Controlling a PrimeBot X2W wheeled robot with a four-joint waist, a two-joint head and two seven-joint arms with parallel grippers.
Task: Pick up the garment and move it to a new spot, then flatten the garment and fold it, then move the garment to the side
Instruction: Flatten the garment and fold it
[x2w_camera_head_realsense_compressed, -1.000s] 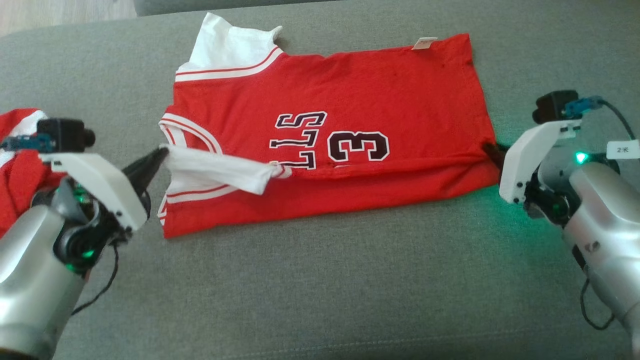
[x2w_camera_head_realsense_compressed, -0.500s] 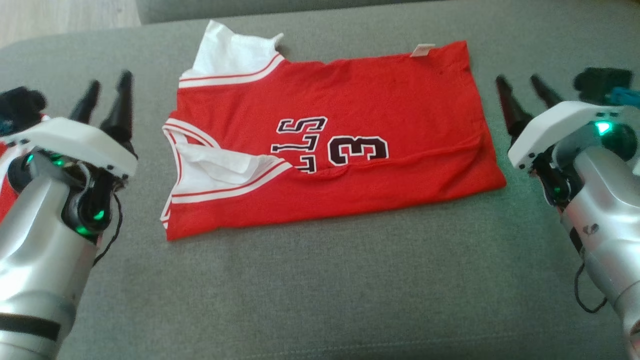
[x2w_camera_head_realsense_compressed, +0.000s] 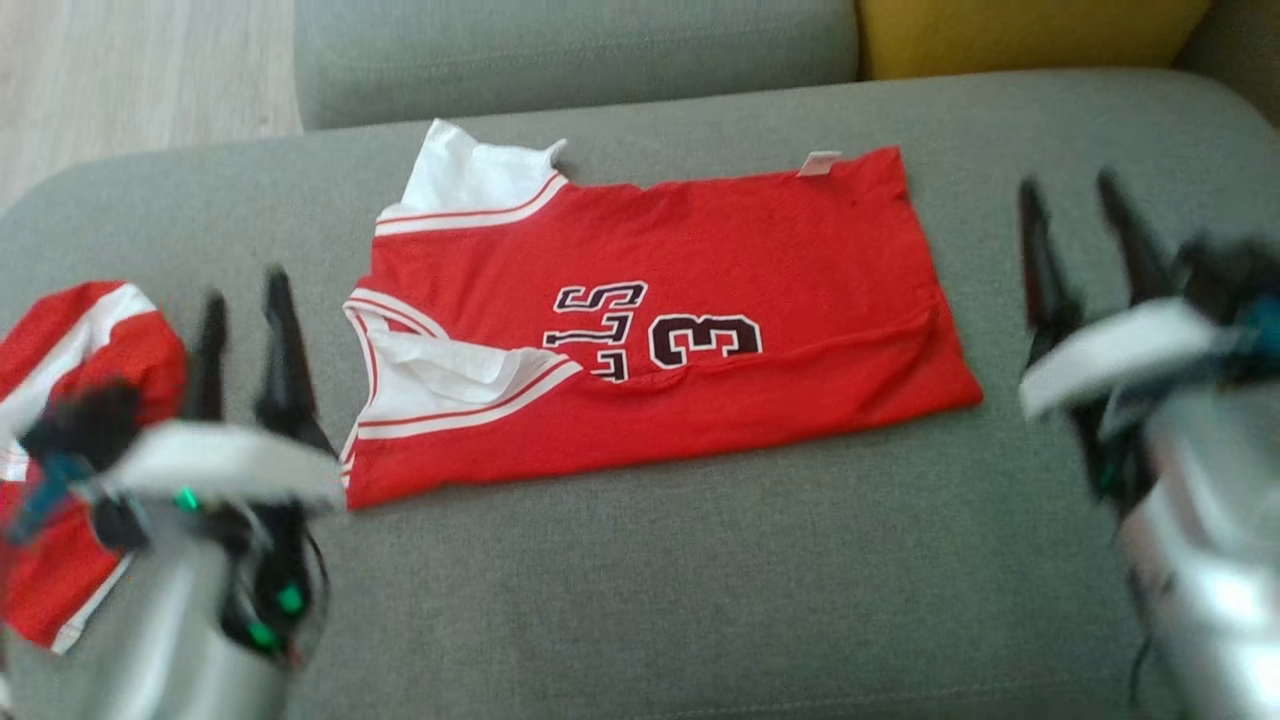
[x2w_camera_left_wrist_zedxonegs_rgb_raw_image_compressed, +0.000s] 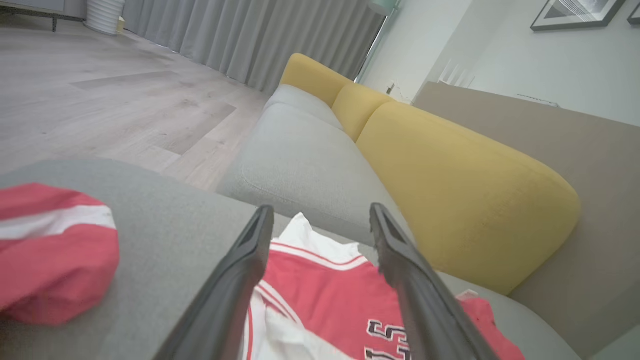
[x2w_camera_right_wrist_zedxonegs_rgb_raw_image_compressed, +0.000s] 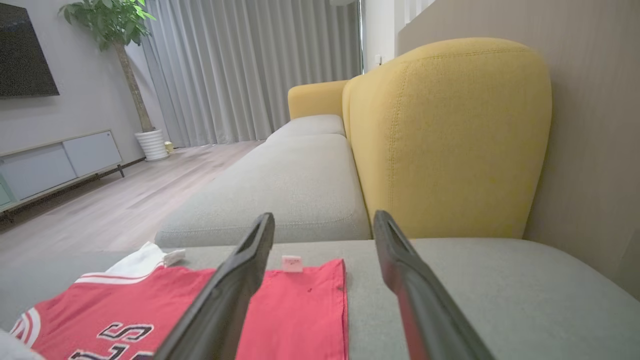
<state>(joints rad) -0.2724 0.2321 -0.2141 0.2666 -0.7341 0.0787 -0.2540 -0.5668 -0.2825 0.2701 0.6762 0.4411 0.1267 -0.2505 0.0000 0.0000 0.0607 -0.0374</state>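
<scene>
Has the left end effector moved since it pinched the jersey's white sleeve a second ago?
Yes. The left end effector has drawn back off the red jersey, now open beside its left edge.

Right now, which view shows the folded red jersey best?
The head view: the whole jersey lies folded on the grey sofa seat, its number 3 readable. The left wrist view catches its collar end with the white sleeves; the right wrist view catches its tagged hem end.
</scene>
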